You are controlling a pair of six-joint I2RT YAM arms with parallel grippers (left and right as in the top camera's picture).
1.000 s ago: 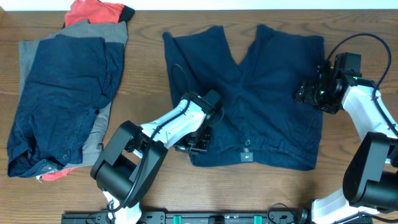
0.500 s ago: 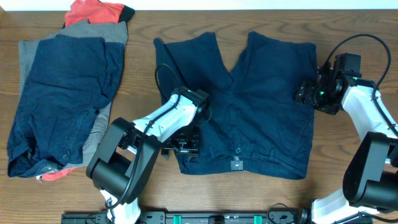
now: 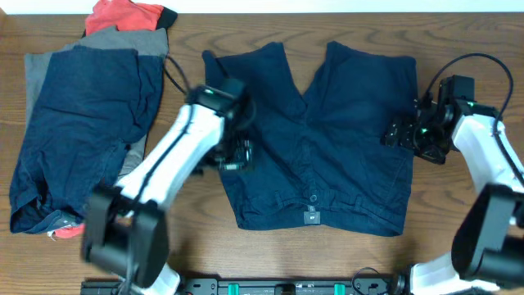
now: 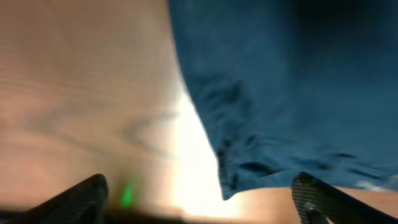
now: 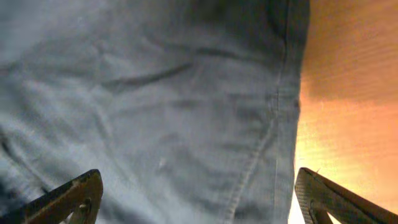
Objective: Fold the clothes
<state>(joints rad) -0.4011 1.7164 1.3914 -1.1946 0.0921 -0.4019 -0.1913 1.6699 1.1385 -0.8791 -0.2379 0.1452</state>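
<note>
The navy shorts (image 3: pixel 319 139) lie spread flat mid-table, legs toward the far edge, waistband button (image 3: pixel 312 198) near the front. My left gripper (image 3: pixel 233 154) hovers open over their left edge. In the left wrist view a waistband corner of the shorts (image 4: pixel 292 81) lies below the open left gripper (image 4: pixel 199 199), untouched. My right gripper (image 3: pixel 401 135) is open above the right leg's outer edge. In the right wrist view the right gripper (image 5: pixel 199 202) spans the shorts' side seam (image 5: pixel 261 155) without gripping. More clothes lie piled at left: navy (image 3: pixel 82 123), grey (image 3: pixel 123 41) and red-orange (image 3: pixel 123 15).
Bare wooden table (image 3: pixel 467 49) shows around the shorts and between them and the left pile. A black rail (image 3: pixel 286 287) runs along the front edge. Cables loop off both arms.
The shorts slid left, then my left gripper opened, let go of the waistband and rose toward the far side. My right gripper opened slightly wider in place.
</note>
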